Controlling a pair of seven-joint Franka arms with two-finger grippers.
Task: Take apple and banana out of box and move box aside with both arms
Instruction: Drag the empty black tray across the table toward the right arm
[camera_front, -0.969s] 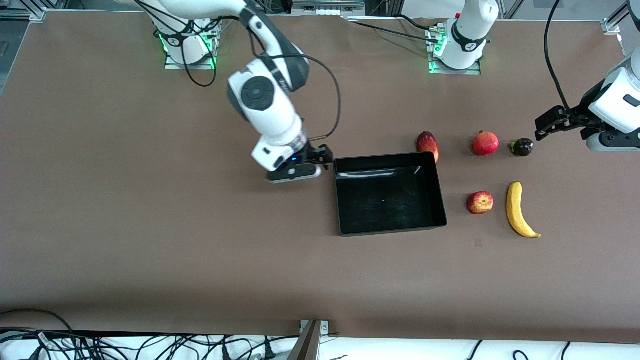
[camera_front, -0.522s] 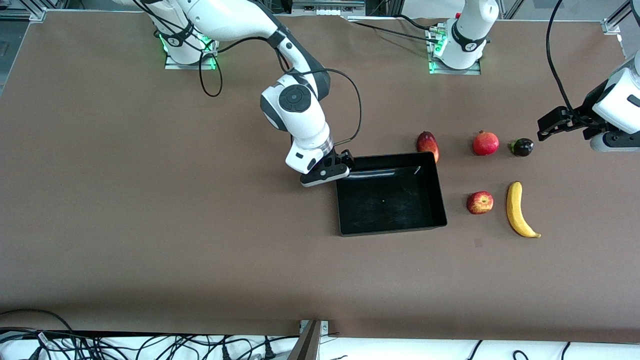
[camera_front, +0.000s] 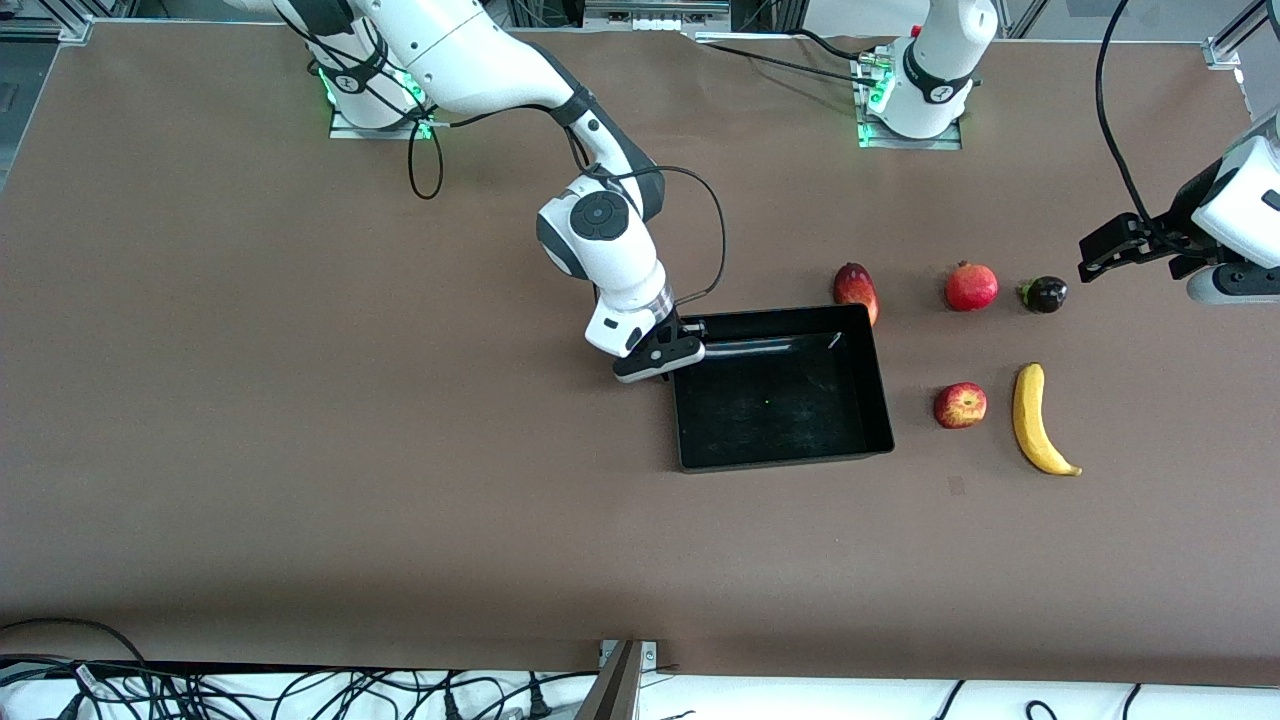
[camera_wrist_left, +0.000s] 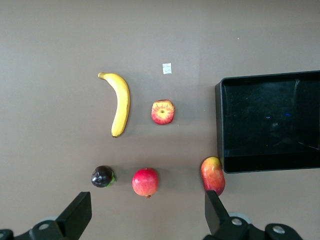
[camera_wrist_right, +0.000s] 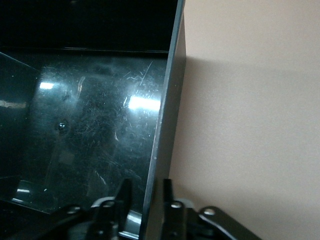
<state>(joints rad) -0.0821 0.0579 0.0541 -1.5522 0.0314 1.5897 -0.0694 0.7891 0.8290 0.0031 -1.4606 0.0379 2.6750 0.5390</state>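
Observation:
The black box (camera_front: 780, 400) lies mid-table. My right gripper (camera_front: 690, 335) is down at the box's corner toward the right arm's end, open, with one finger on each side of the wall; in the right wrist view the gripper (camera_wrist_right: 146, 184) straddles the wall (camera_wrist_right: 167, 115) with small gaps. The apple (camera_front: 960, 405) and the banana (camera_front: 1035, 420) lie on the table beside the box, toward the left arm's end. My left gripper (camera_front: 1100, 250) hangs open and empty over the table's end. The left wrist view shows that gripper (camera_wrist_left: 145, 205), the banana (camera_wrist_left: 120, 102), the apple (camera_wrist_left: 163, 111) and the box (camera_wrist_left: 270, 120).
A mango (camera_front: 856, 288) touches the box's farther corner. A pomegranate (camera_front: 971, 286) and a small dark purple fruit (camera_front: 1044, 294) lie in a row with it, farther from the front camera than the apple and banana. They also show in the left wrist view (camera_wrist_left: 213, 175), (camera_wrist_left: 145, 182), (camera_wrist_left: 102, 176).
My right arm has swung toward the box and set its open fingers over the box's wall at the corner. My left gripper has drifted slightly outward.

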